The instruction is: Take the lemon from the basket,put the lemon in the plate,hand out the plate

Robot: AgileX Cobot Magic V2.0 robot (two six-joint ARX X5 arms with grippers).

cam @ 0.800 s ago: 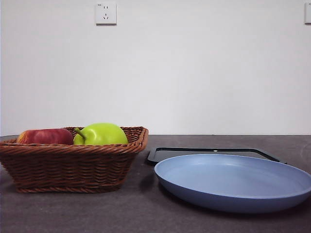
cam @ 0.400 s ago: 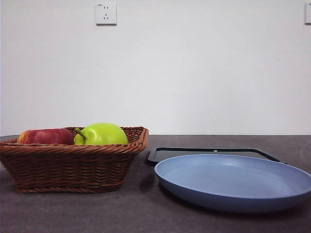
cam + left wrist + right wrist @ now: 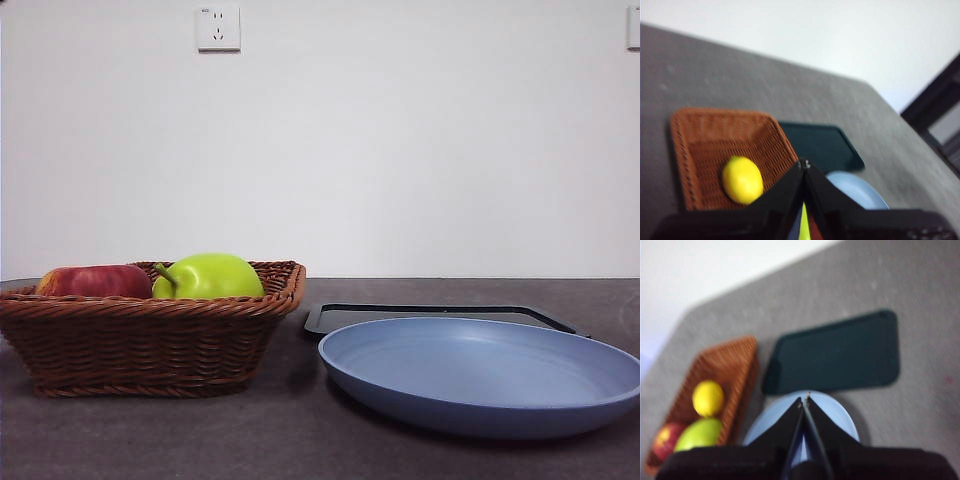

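Inside basket (image 3: 705, 150), bright yellow lemon (image 3: 742, 179)

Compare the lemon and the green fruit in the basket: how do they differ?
The lemon is bright yellow, the green fruit yellow-green. The lemon is smaller and the green fruit bigger. The green fruit shows a stem in the front view; the lemon is hidden there. Both lie in the basket.

left gripper (image 3: 804, 167): two matte black wedge jaws, tapering to thin tips | right gripper (image 3: 804, 401): same black tapered jaws, blurred
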